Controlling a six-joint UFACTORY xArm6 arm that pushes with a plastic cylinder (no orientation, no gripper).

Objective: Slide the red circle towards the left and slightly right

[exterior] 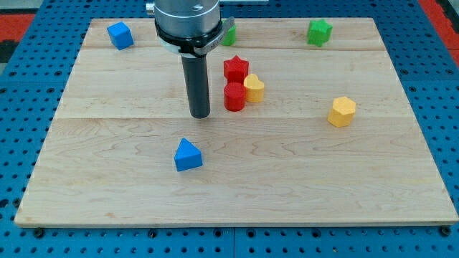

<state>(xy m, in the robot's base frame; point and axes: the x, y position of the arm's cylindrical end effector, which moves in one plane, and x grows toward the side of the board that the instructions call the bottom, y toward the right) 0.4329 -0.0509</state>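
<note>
Camera view | my tip (200,115) just left of red circle block (234,97) | red star block (236,69), yellow heart block (253,87) touch circle | tool: none, bare rod | no writing

My tip (200,115) just left of red circle (234,97), yellow heart (253,88) touching its right

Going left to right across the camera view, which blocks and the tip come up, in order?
Blue cube → blue triangle → my tip → red circle → yellow heart → green block → yellow hexagon. The red star and the half-hidden green block overlap others, so I left them out.
</note>
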